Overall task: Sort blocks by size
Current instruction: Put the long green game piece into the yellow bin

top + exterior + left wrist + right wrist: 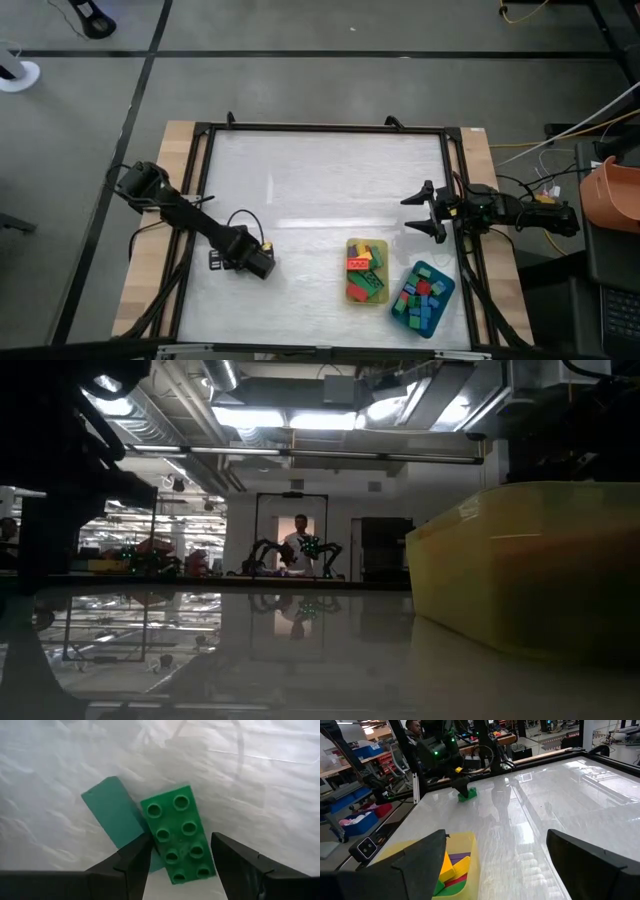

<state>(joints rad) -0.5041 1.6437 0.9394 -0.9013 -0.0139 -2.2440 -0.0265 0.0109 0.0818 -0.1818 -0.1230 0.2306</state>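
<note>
A green eight-stud brick (179,834) lies on the white table top, with a smooth teal block (111,809) against its long side. My left gripper (181,842) is open and low over the brick's near end, one finger on each side and close to it. The brick is skewed to the fingers. In the right wrist view, the brick (468,794) shows on the table under that gripper (461,784). In the high view, my left gripper (262,265) hides both blocks. My right gripper (432,211) is open and empty at the table's right edge.
A yellow tray (351,292) with several blocks stands near the front right, and a teal tray (443,277) with several blocks is beside it. The yellow tray's wall (520,570) fills the right of the low view. A person stands in the room behind.
</note>
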